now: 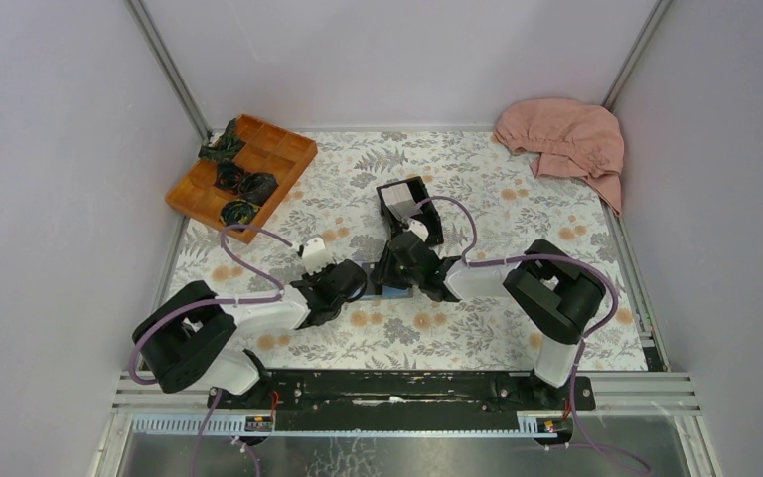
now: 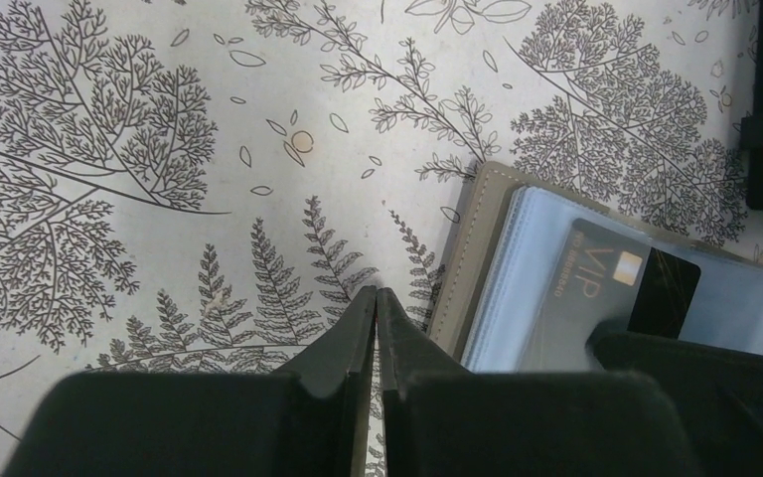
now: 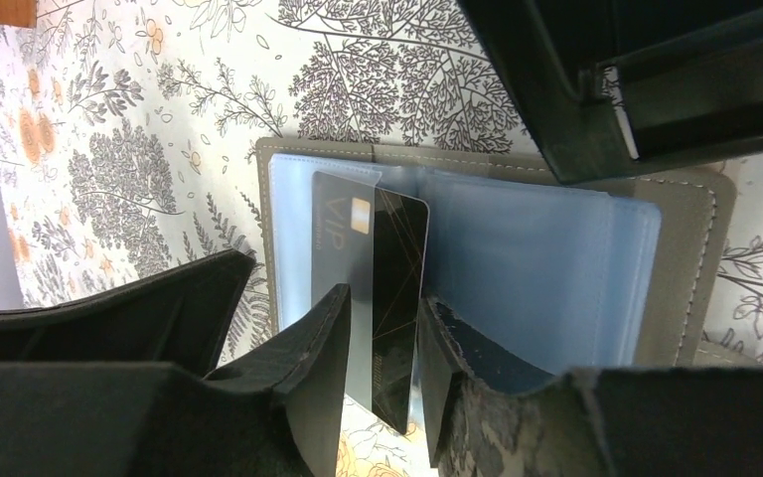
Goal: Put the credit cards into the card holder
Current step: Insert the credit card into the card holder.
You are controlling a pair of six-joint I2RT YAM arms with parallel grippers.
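Two arms meet at the middle of the counter (image 1: 477, 328), over the open card holder (image 3: 686, 258). The holder lies flat, grey cover down, clear sleeves (image 3: 536, 258) facing up.

1. Left end effector (image 2: 378, 298): closed on nothing, tips low over the counter just beside the holder's grey edge. Whether it touches the cover cannot be told.
2. Right end effector (image 3: 382, 298): jaws apart, one either side of the dark VIP card (image 3: 397, 258). Neither pad appears to press on it.
3. VIP card: one part sits under a sleeve; the rest is exposed and juts toward the right end effector.

Step in hand, as judged: seating this card fully.
- Push on the exposed edge, along the line of the pocket, with the card kept low against the sleeve.
- Steady the cover from the left side. The holder is light and will probably slide instead of taking the card.
- Avoid catching the loose sleeve edges, which may buckle.

Surroundings:
- Wooden compartment tray (image 1: 191, 194), far left, holds dark bundles; well apart.
- Pink cloth (image 1: 566, 139), far right corner; well apart.
- Black open box (image 1: 427, 214), just beyond the holder, shows a white stack (image 1: 404, 209), apparently further cards. Its wall overhangs the holder's far edge in the right wrist view and limits the approach from that side.
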